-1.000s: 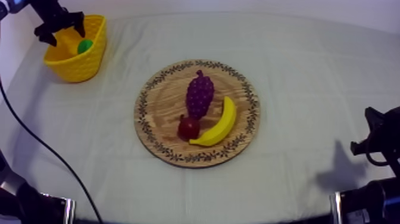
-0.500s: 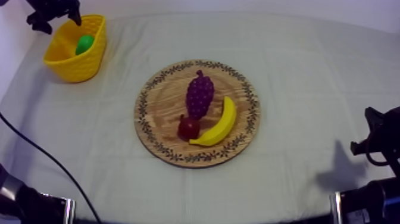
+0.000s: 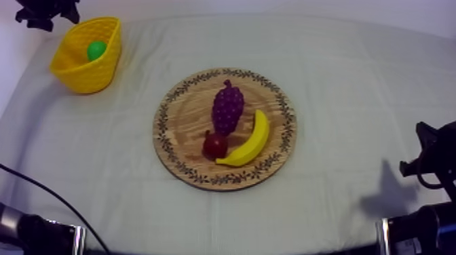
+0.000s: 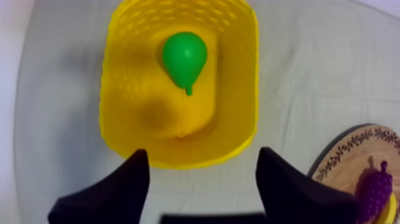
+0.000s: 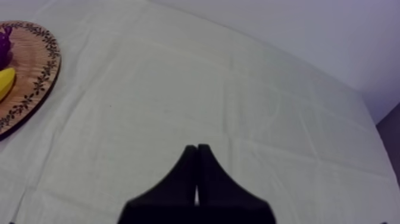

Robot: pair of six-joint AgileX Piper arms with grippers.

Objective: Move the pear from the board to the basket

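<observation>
Left pincer [image 4: 202, 154], spread and empty, hovers above the yellow basket [image 4: 122, 119]; the pear [image 4: 184, 55] lies inside, below and ahead of it. My best retreat: rise straight, clear of the rim. My right pincer [image 5: 196, 149] rests pressed together.

Top view: left gripper [image 3: 47, 13] just behind yellow basket [image 3: 102, 71], cut by frame edge. Pear [image 3: 97, 49] inside basket, too small there to make out stem. L wrist view: wooden board [image 4: 350, 159] near basket mostly out of frame; grapes [image 4: 374, 189] partly cut, banana [image 4: 391, 211] just a sliver.
</observation>
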